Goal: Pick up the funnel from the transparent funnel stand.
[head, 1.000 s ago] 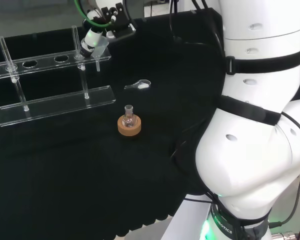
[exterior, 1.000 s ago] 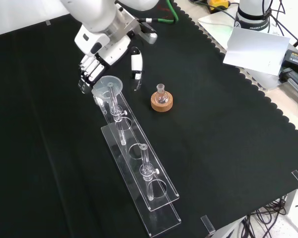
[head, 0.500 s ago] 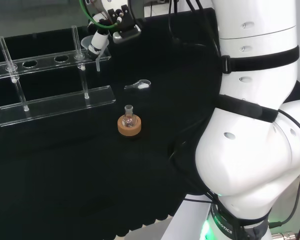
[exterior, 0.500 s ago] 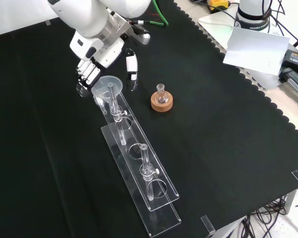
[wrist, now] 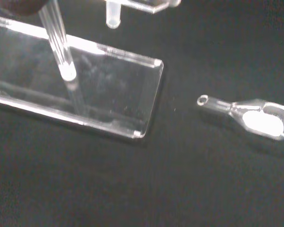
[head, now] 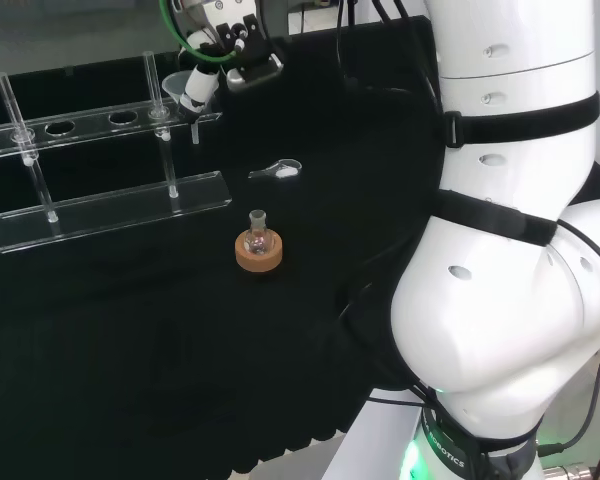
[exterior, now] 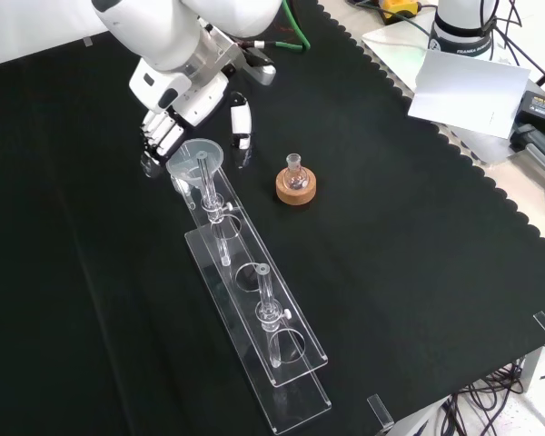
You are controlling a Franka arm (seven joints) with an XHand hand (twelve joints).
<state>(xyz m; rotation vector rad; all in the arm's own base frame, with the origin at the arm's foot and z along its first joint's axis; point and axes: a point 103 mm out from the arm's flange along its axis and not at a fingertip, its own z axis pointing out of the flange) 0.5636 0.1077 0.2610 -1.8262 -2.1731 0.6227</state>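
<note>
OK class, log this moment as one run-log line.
phase: reach | hand: at funnel, not gripping | funnel: in stand | flask: on cork ring, untouched

head view: looking from behind and above the arm's base over the black cloth (head: 130, 340), with the white arm links (head: 510, 250) standing large to the right of the transparent funnel stand (head: 110, 205).
front view: facing down on the funnel stand (exterior: 254, 300) from the opposite side, farther back.
wrist view: hanging close above the stand's base plate (wrist: 85, 90).
shared: head and front views are both taking in the stand and the cork ring (head: 259, 252) (exterior: 296, 188).
</note>
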